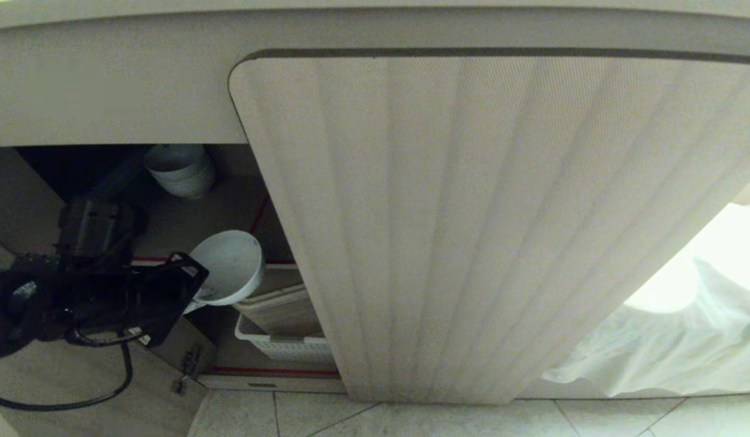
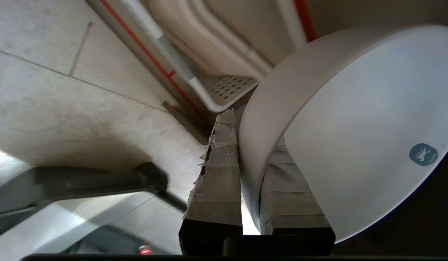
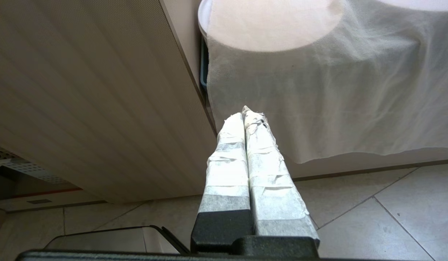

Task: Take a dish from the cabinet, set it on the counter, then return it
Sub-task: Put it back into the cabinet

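The dish [image 1: 229, 267], a small plain white bowl, hangs tilted in front of the open left side of the cabinet [image 1: 107, 91]. My left gripper [image 2: 251, 134] is shut on its rim, one taped finger [image 2: 218, 174] outside the wall and the other inside. In the left wrist view the dish [image 2: 354, 127] fills the right side and carries a small blue sticker. My left arm [image 1: 95, 291] reaches in from the lower left. My right gripper [image 3: 245, 112] is shut on nothing, parked low before a white cloth [image 3: 336, 90]. The counter's top is out of view.
A stack of white bowls [image 1: 180, 170] sits on the red-edged shelf [image 1: 192, 224] behind the held dish. A white perforated basket [image 1: 283, 346] stands on the lowest shelf. The fluted door [image 1: 472, 212] covers the middle. White cloth [image 1: 672, 328] hangs at the right above the tiled floor [image 1: 411, 419].
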`<state>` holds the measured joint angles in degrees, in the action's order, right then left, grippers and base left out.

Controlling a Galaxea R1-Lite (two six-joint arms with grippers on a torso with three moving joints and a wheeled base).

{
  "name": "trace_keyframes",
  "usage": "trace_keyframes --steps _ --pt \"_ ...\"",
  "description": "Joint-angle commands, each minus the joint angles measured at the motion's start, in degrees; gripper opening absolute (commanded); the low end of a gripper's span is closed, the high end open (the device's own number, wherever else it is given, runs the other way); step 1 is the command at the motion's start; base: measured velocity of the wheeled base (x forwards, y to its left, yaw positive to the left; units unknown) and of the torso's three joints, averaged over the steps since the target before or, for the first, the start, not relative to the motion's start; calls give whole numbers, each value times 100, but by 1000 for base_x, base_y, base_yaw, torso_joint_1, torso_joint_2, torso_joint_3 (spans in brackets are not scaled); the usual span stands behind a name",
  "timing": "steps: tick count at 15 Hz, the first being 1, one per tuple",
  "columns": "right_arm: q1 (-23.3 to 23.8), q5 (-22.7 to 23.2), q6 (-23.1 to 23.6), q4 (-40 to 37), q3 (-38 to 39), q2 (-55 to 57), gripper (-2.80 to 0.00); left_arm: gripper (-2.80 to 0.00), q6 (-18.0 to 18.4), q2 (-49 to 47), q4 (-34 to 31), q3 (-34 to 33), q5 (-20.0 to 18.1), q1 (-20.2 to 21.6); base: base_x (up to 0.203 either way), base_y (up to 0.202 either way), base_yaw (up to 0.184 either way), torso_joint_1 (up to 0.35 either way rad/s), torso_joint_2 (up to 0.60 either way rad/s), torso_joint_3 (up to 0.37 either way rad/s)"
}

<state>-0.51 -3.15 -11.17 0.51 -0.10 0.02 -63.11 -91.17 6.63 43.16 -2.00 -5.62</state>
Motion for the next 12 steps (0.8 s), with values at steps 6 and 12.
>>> trace_keyframes --steps 6,12 --pt "-2 -2 -8 2 1 -2 -280 -280 -87 -322 -53 261 -11 -7 0 0 0 0 0 0" --pt "-2 -2 -8 2 1 -2 -280 -280 -87 -407 -354 483 -81 -9 0 0 0 0 0 0"
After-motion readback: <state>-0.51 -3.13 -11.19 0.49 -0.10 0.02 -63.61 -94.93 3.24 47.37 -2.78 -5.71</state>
